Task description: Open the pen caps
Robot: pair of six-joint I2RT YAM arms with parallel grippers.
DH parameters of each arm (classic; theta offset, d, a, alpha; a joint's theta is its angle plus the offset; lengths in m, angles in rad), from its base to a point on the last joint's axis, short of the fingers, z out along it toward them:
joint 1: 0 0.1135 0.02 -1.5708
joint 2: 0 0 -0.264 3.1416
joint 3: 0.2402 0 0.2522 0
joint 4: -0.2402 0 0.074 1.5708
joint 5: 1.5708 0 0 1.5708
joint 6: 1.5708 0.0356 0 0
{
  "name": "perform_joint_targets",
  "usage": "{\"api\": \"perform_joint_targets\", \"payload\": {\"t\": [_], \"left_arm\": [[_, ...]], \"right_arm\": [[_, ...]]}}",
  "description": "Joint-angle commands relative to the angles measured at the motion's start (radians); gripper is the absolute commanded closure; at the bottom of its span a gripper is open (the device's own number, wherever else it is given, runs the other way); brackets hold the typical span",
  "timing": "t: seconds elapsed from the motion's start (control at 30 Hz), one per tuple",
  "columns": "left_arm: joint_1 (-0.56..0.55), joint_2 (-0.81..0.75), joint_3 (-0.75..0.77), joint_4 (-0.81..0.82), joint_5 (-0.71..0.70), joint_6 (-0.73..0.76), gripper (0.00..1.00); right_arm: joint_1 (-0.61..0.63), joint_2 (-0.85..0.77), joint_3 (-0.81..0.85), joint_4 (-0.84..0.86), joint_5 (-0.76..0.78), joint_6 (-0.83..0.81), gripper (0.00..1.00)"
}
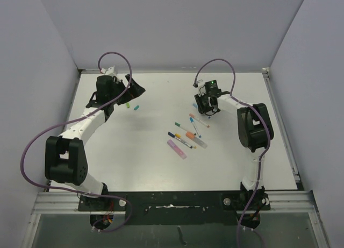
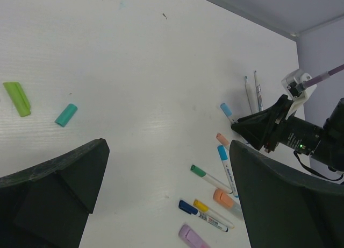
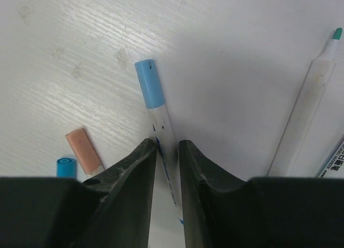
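The right gripper (image 3: 167, 143) is pinching a pen (image 3: 160, 124) by its white barrel, both fingers narrowed against its sides. It is working just right of centre in the far half of the table (image 1: 161, 97). The pen is lying flat and wearing its blue cap (image 3: 150, 83), which is sticking out clear of the fingertips. A bare pen (image 3: 303, 113) with a teal tip is lying near it, uncapped. An orange cap (image 3: 83, 150) is sitting on another pen by the gripper's left finger.

The left gripper (image 1: 135, 89) is hanging near the far left corner with its jaws spread wide. A green cap (image 2: 17, 98) and a teal cap (image 2: 66, 114) are lying loose just beside it, close together but not touching.

More capped pens (image 1: 185, 136) are lying scattered around the middle of the table, between the two arms. A purple-capped pen (image 1: 176, 149) is resting at the near end of that group.
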Motion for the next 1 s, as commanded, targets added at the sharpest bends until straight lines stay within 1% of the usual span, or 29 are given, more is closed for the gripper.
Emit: {"api": "perform_joint_targets", "payload": {"t": [0.0, 0.13, 0.27, 0.4, 0.5, 0.63, 0.77, 0.97], "left_arm": [[-0.004, -0.062, 0.016, 0.066, 0.02, -0.001, 0.02], [-0.004, -0.054, 0.024, 0.075, 0.036, -0.003, 0.02], [-0.01, -0.034, 0.013, 0.138, 0.079, -0.053, 0.02], [-0.041, 0.003, 0.003, 0.203, 0.108, -0.107, 0.02], [-0.08, 0.043, 0.004, 0.253, 0.124, -0.148, 0.02], [-0.118, 0.103, 0.006, 0.329, 0.158, -0.209, 0.02], [-0.131, 0.144, -0.007, 0.404, 0.178, -0.259, 0.03], [-0.139, 0.177, -0.008, 0.454, 0.191, -0.287, 0.03]], "right_arm": [[-0.002, 0.027, 0.026, -0.039, 0.002, -0.001, 0.78], [-0.003, 0.019, 0.046, -0.038, 0.01, -0.015, 0.92], [0.001, -0.019, 0.056, -0.005, 0.029, -0.035, 0.99], [0.01, -0.089, 0.052, 0.047, 0.02, -0.041, 1.0], [0.022, -0.139, 0.047, 0.069, -0.02, -0.025, 1.0], [0.041, -0.209, 0.008, 0.116, -0.095, 0.025, 1.0], [0.049, -0.26, -0.034, 0.173, -0.196, 0.088, 1.0], [0.049, -0.32, -0.102, 0.256, -0.329, 0.184, 1.0]]}}
